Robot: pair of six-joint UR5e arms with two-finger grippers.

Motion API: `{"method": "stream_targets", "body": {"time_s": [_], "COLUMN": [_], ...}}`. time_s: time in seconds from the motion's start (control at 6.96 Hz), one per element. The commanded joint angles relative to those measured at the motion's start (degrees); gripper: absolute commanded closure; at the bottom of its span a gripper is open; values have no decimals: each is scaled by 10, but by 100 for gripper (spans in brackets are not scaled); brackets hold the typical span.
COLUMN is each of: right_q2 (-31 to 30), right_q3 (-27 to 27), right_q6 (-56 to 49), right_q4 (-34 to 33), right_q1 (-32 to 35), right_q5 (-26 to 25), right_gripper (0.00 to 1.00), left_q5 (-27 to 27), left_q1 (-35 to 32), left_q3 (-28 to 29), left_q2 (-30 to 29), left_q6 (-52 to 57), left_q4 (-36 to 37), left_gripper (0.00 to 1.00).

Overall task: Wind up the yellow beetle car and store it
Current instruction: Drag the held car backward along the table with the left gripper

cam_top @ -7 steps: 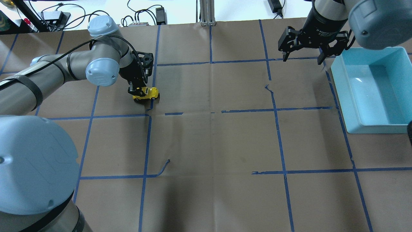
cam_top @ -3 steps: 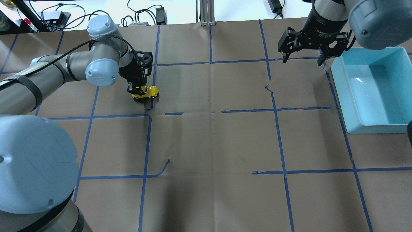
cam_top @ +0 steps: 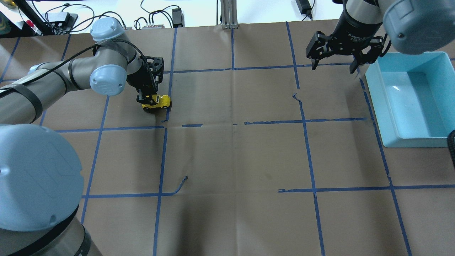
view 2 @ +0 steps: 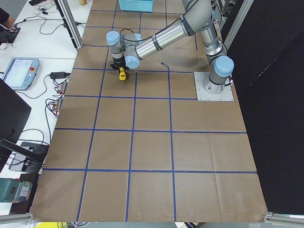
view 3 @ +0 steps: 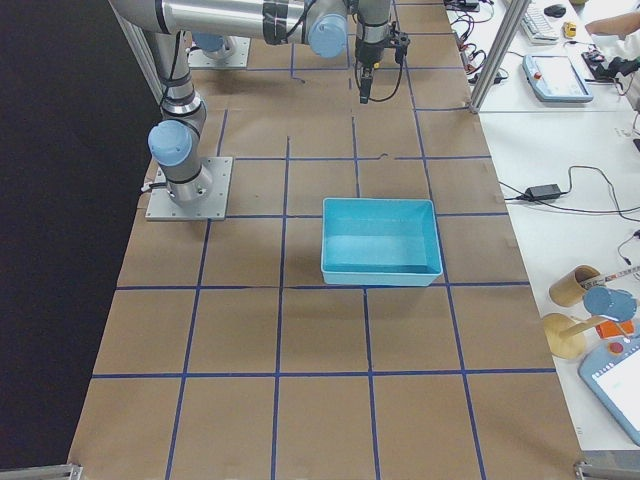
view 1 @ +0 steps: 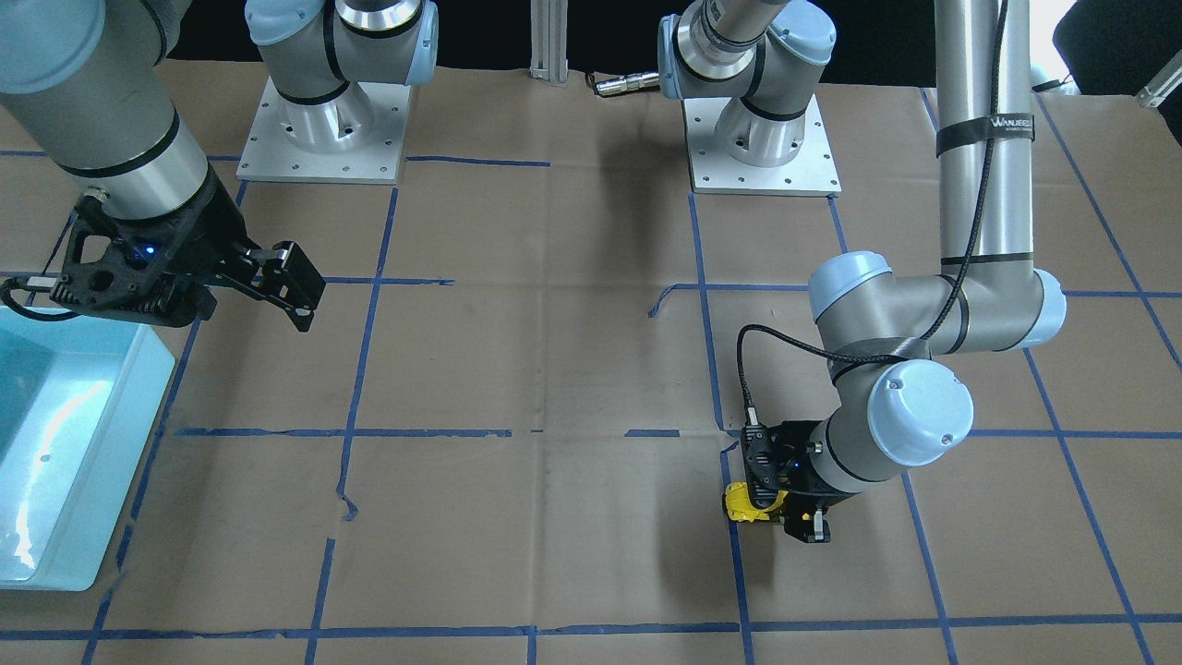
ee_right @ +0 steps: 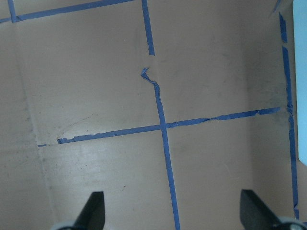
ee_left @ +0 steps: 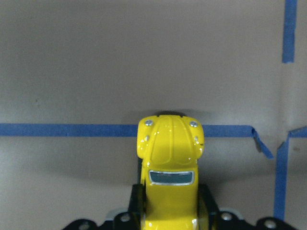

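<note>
Brown paper crossed by a grid of blue tape covers the table. Left of centre and past the middle of the table, the yellow beetle car appears to sit on its wheels, its nose toward the table's centre and over a tape line. The left gripper is clamped narrowly on the car's rear half. In the left wrist view a dark finger presses each flank behind the windshield.

To the right, well apart from the car, the light blue bin lies well in from the table's edge. Just beyond its far left corner the right gripper hovers above the paper with its jaws spread wide and nothing between them.

This looks like the winding step, with storing not yet begun. Winding probably calls for pressing the wheels to the paper and dragging the car backward. The grip should stay square so the glossy body does not twist out. A long carry to the bin would follow.
</note>
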Motion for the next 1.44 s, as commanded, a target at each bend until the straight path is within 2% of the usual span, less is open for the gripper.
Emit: {"method": "stream_targets", "body": {"time_s": [0.0,1.29], "right_q2": [1,0], "right_q3": [0,2], "right_q6": [-1,-1], "right_q4": [0,-2], "right_q1": [-2,-1], "right_q5": [1,1], "right_gripper": [0,0], "left_q5": [0,0], "left_q1": [5,31], "left_q3": [0,0], "left_q2": [0,-3], "left_q6": [20,28], "left_q4": [1,10], "left_gripper": [100,100]}}
